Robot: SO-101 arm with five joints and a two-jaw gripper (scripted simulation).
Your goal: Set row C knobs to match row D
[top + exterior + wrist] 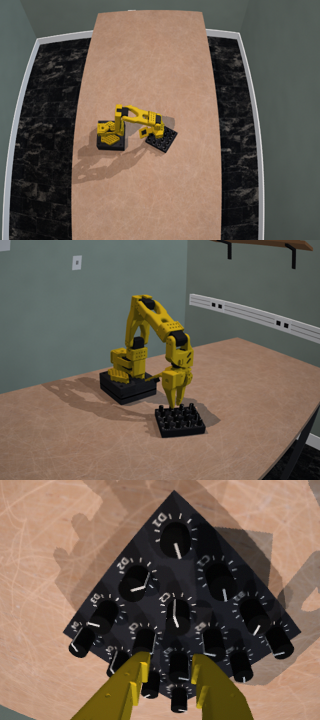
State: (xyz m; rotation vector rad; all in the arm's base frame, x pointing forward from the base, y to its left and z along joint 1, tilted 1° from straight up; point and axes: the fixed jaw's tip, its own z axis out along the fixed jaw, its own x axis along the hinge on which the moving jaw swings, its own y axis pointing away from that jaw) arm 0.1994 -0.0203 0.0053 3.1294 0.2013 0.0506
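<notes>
The black knob box (171,139) (183,433) (175,575) lies on the table with its knobs upward. In the wrist view D1 (175,539) and C1 (220,582) both point down. D2 (134,583) points right, while C2 (177,612) points up. D3 (105,614) points left; C3 (144,639) seems to point right, partly behind a finger. D4 (82,641) and C4 (118,662) seem to point up-left. My gripper (175,406) (171,657) is slightly open and empty, low over the box's back part. One knob is hidden behind the right finger.
The arm's black base (111,147) (138,393) stands beside the box. Knobs of rows B and A stand close around the fingertips in the wrist view, including B3 (179,665) and B2 (214,641). The socket side is not clearly visible.
</notes>
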